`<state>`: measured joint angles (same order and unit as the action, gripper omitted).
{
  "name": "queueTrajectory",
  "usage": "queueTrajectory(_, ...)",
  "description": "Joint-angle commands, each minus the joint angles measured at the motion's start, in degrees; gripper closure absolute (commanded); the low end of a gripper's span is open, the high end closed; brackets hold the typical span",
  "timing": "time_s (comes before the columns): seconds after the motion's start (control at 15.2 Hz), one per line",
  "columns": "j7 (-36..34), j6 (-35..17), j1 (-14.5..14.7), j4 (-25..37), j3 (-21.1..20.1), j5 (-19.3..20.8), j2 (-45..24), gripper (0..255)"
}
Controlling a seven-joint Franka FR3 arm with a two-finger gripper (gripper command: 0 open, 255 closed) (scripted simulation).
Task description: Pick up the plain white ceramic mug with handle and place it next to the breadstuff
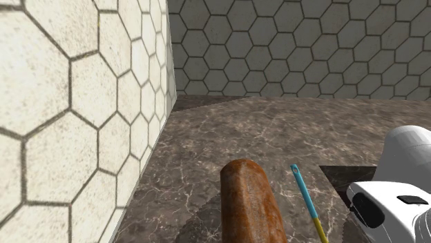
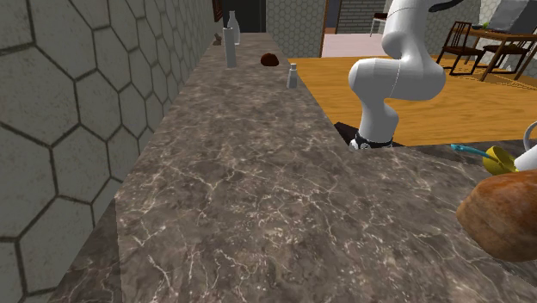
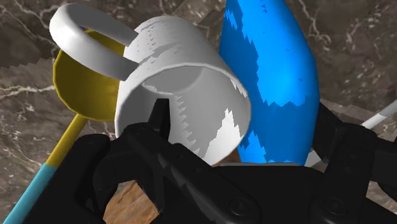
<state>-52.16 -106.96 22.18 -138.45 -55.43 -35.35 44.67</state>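
Observation:
The white mug [image 3: 184, 83] with its loop handle fills the space just ahead of my gripper [image 3: 242, 127]. One black fingertip [image 3: 156, 127] reaches into the mug's mouth; the other stands far off, beyond a blue object [image 3: 273, 83] pressed against the mug's side. The fingers are wide apart and the gripper is open. A sliver of the mug [image 2: 529, 142] shows at the second exterior view's right edge, just above the brown bread loaf [image 2: 503, 224]. The loaf [image 1: 252, 203] lies at the shoulder view's bottom middle, and a brown patch of it [image 3: 130, 194] shows under the gripper.
A yellow spoon with a blue handle [image 1: 307, 200] [image 2: 497, 157] lies by the loaf; its bowl [image 3: 83, 83] sits behind the mug. Hexagon-tiled walls [image 1: 69, 103] border the marble counter [image 2: 258, 189]. Bottles [image 2: 230, 43] and a dark lump [image 2: 271, 59] stand at the far end.

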Motion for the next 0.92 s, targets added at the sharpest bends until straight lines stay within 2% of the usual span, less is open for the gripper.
queueTrajectory(0.0, 0.0, 0.0, 0.0, 0.0, 0.0, 0.0, 0.0, 0)
queueTrajectory(0.07, 0.0, 0.0, -0.1, 0.1, 0.0, 0.1, -0.1, 0)
queueTrajectory(0.33, -0.8, 6.9, 0.1, 5.7, 4.2, 2.8, 0.7, 0)
queueTrajectory(0.86, -0.8, 6.9, 0.1, 5.7, 4.2, 2.8, 0.7, 0)
